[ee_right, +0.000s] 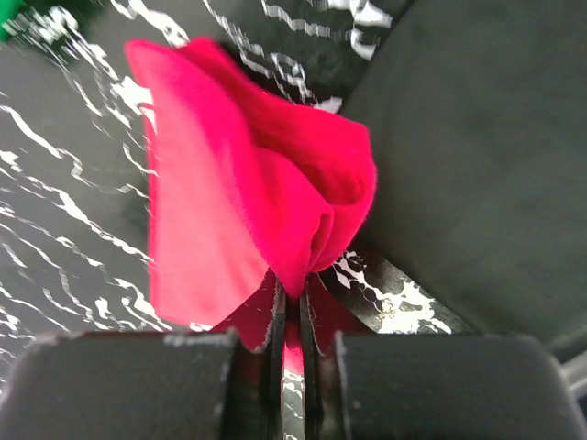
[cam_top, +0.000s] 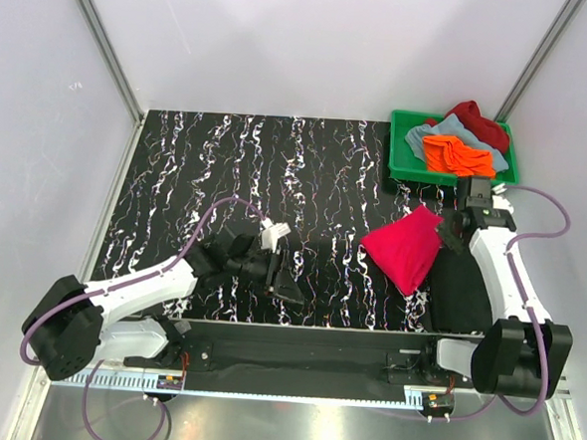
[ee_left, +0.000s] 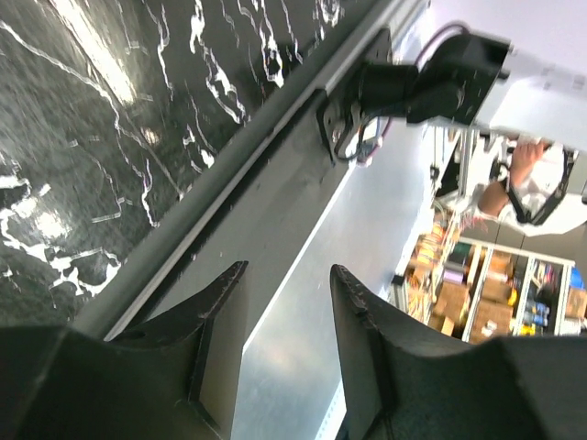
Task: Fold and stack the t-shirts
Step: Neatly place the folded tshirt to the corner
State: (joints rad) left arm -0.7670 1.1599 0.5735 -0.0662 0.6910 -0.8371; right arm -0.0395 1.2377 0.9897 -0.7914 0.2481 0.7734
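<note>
Nearest the arm bases, a mounting rail [cam_top: 305,355] runs along the near edge of the marbled black table [cam_top: 217,165].

The left gripper [ee_left: 289,269] hovers well above the near middle part of the table. Its fingers are spread, with nothing between them; only the table edge and the rail show through the gap.

At the near right, a dark pad [cam_top: 461,290] lies flat on the table. The right arm passes over it.

The right gripper [ee_right: 292,307] has its fingers pressed together, pinching a fold of the pinkish-red t-shirt [cam_top: 403,249]. The shirt is bunched and lies right of the table's centre, its right edge just beside the dark pad. Bare table separates it from the left gripper.

Just beyond the right gripper, in the far right corner, stands the green crate [cam_top: 401,173]. It holds the orange t-shirt [cam_top: 455,153] at the front, the grey-blue t-shirt [cam_top: 423,138] beside it and the dark red t-shirt [cam_top: 479,122] at the back.
</note>
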